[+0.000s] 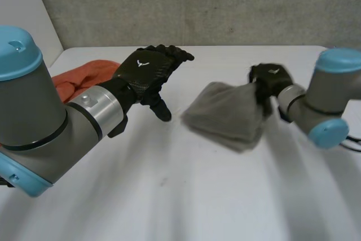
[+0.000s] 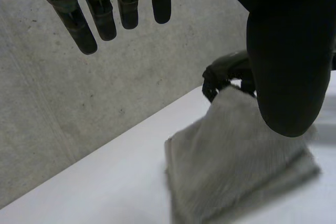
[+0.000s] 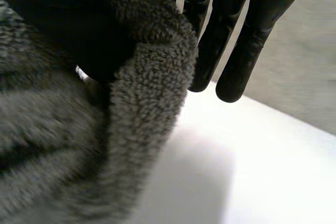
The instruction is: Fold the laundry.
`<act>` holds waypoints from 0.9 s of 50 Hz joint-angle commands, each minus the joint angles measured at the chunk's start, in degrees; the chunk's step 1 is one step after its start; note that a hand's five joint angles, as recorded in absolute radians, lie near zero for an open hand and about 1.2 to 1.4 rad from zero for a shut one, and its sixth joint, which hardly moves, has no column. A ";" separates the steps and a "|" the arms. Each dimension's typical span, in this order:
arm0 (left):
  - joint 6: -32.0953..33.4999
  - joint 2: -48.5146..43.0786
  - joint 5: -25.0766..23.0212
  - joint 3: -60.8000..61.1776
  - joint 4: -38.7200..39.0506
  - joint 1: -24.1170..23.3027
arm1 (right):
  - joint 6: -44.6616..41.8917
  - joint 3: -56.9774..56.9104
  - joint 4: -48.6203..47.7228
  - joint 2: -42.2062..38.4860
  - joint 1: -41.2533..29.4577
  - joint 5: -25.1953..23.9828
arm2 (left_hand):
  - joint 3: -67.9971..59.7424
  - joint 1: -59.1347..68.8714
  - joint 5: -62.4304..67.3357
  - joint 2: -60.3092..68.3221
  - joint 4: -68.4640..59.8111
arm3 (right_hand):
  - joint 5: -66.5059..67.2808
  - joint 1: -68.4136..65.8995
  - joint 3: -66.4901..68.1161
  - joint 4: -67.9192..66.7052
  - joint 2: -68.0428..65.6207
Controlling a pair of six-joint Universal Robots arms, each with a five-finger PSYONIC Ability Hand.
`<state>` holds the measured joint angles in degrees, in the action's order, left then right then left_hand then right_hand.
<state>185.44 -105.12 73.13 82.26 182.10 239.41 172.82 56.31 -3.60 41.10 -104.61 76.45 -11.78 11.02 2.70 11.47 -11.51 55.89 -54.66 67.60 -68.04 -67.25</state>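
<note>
One corner of the towel [image 1: 225,117] is pinched in my right hand [image 1: 272,77] — left hand [image 1: 144,69], spread and empty, hangs opposite, apart.

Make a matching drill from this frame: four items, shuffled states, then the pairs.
Items
1. left hand
2. right hand
3. grey towel
4. orange cloth

States
A. lying untouched on the white table
B. pinching fabric between thumb and fingers
C. open in the air, holding nothing
D. one end lifted, the other end low by the table

Pairs: 1-C, 2-B, 3-D, 4-A
</note>
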 commanded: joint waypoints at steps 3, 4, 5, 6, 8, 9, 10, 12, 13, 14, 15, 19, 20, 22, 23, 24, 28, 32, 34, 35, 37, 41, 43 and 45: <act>0.01 -0.79 0.09 0.00 0.00 0.00 | -2.21 -31.73 11.41 -19.01 16.16 0.97 | 1.78 -1.02 -2.70 -1.47 1.51 | 14.11 -25.34 12.40 -11.96 -12.75; -0.07 -0.87 0.09 0.00 0.00 0.00 | -2.74 -34.13 12.03 -20.43 17.41 1.24 | 1.78 -1.02 -2.70 -1.47 1.51 | 14.11 -25.34 12.40 -11.96 -12.75; -0.08 -0.87 0.09 0.00 0.00 -0.09 | -3.36 -36.51 12.64 -21.84 18.73 1.59 | 1.78 -1.02 -2.70 -1.47 1.51 | 14.11 -25.34 12.40 -11.96 -12.75; -0.08 -0.96 0.09 0.00 -0.08 -0.09 | -3.89 -38.70 13.17 -23.16 19.96 1.94 | 1.78 -1.02 -2.70 -1.47 1.51 | 14.11 -25.34 12.40 -11.96 -12.75; -0.08 -1.05 0.09 0.09 -0.08 -0.09 | -5.64 -43.72 14.75 -26.15 23.30 3.43 | 1.78 -1.02 -2.70 -1.47 1.51 | 14.11 -25.34 12.40 -11.96 -12.75; -0.08 -1.14 0.09 0.09 0.00 -0.09 | -6.08 -44.95 15.20 -26.94 24.18 3.87 | 1.78 -1.02 -2.70 -1.47 1.51 | 14.11 -25.34 12.40 -11.96 -12.75; -0.08 -1.31 0.09 0.09 0.00 -0.09 | -6.44 -46.36 15.46 -27.99 25.58 4.84 | 1.78 -1.02 -2.70 -1.47 1.51 | 14.11 -25.34 12.40 -11.96 -12.75; -0.08 -1.58 0.09 0.00 0.00 -0.09 | -6.53 -46.55 15.38 -28.27 26.65 6.07 | 1.78 -1.02 -2.70 -1.47 1.51 | 14.11 -25.34 12.40 -11.96 -12.75; -0.08 -1.66 0.09 0.00 0.00 -0.17 | -6.53 -46.46 15.38 -28.27 27.00 6.86 | 1.78 -1.02 -2.70 -1.47 1.51 | 14.11 -25.34 12.40 -11.96 -12.75; -0.08 -1.75 0.09 0.00 0.00 -0.17 | -6.53 -46.29 15.46 -28.27 27.61 8.52 | 1.78 -1.02 -2.70 -1.47 1.51 | 14.11 -25.34 12.40 -11.96 -12.75; -0.08 -2.01 0.09 -0.08 0.00 -0.17 | -6.53 -46.20 15.55 -28.27 28.06 9.32 | 1.78 -1.02 -2.70 -1.47 1.51 | 14.11 -25.34 12.40 -11.96 -12.75; -0.16 -2.54 0.09 -0.61 -0.08 -0.35 | -6.62 -44.36 15.99 -27.57 29.29 11.35 | 1.78 -1.02 -2.70 -1.47 1.51 | 14.11 -25.34 12.40 -11.96 -12.75; -0.16 -2.63 0.09 -0.70 -0.08 -0.44 | -6.53 -43.92 16.08 -27.13 29.29 11.52 | 1.78 -1.02 -2.70 -1.47 1.51 | 14.11 -25.34 12.40 -11.96 -12.75; -0.16 -2.72 0.09 -0.88 -0.08 -0.61 | -6.35 -41.55 16.34 -25.64 29.29 11.52 | 1.78 -1.02 -2.70 -1.47 1.51 | 14.11 -25.34 12.40 -11.96 -12.75; -0.16 -2.72 0.17 -0.96 -0.08 -0.61 | -6.35 -40.67 16.43 -25.11 29.29 11.53 | 1.78 -1.02 -2.70 -1.47 1.51 | 14.11 -25.34 12.40 -11.96 -12.75; -0.16 -2.72 0.17 -0.96 -0.08 -0.70 | -6.27 -39.79 16.43 -24.49 29.29 11.44 | 1.78 -1.02 -2.70 -1.47 1.51 | 14.11 -25.34 12.40 -11.96 -12.75; -0.16 -2.72 0.09 -1.14 0.00 -0.79 | -6.35 -35.13 16.26 -21.68 29.20 10.82 | 1.78 -1.02 -2.70 -1.47 1.51 | 14.11 -25.34 12.40 -11.96 -12.75; -0.25 -2.72 0.17 -1.58 -0.08 -0.97 | -6.96 -33.72 16.17 -20.62 29.20 8.89 | 1.78 -1.02 -2.70 -1.47 1.51 | -26.21 14.98 -27.92 28.36 27.57; -0.25 -2.63 0.17 -1.58 -0.08 -0.97 | -6.97 -33.80 16.52 -20.62 29.11 8.01 | 1.78 -1.02 -2.70 -1.47 1.51 | -55.89 44.66 -57.60 58.04 57.25; -0.25 -2.63 0.26 -1.58 -0.08 -0.97 | -7.05 -33.81 16.69 -20.62 29.11 7.75 | 1.78 -1.02 -2.70 -1.47 1.51 | -55.89 44.66 -57.60 58.04 57.25; -0.25 -2.54 0.26 -1.58 -0.08 -0.97 | -7.06 -33.54 17.13 -20.27 28.94 7.22 | 1.78 -1.02 -2.70 -1.47 1.51 | -55.89 44.66 -57.60 58.04 57.25; -0.25 -2.02 0.52 -1.58 -0.17 -0.97 | -7.67 -33.10 19.76 -17.73 29.20 7.04 | 1.78 -1.02 -2.70 -1.47 1.51 | -55.89 44.66 -57.60 58.04 57.25; -0.34 -1.93 0.96 -1.49 -0.26 -0.88 | -9.07 -33.02 21.69 -16.41 29.46 6.95 | 1.78 -1.02 -2.70 -1.47 1.51 | -55.89 44.66 -57.60 58.04 57.25; -0.25 -1.75 1.49 -1.40 -0.26 -0.61 | -13.63 -32.75 24.86 -15.09 30.69 6.78 | 1.78 -1.02 -2.70 -1.47 1.51 | -55.89 44.66 -57.60 58.04 57.25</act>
<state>185.15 -107.38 73.64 80.69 181.96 238.47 165.16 23.13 15.08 22.45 -75.42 83.64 -11.78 11.02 2.70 11.47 -11.51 4.38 -11.30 12.21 -12.98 -12.34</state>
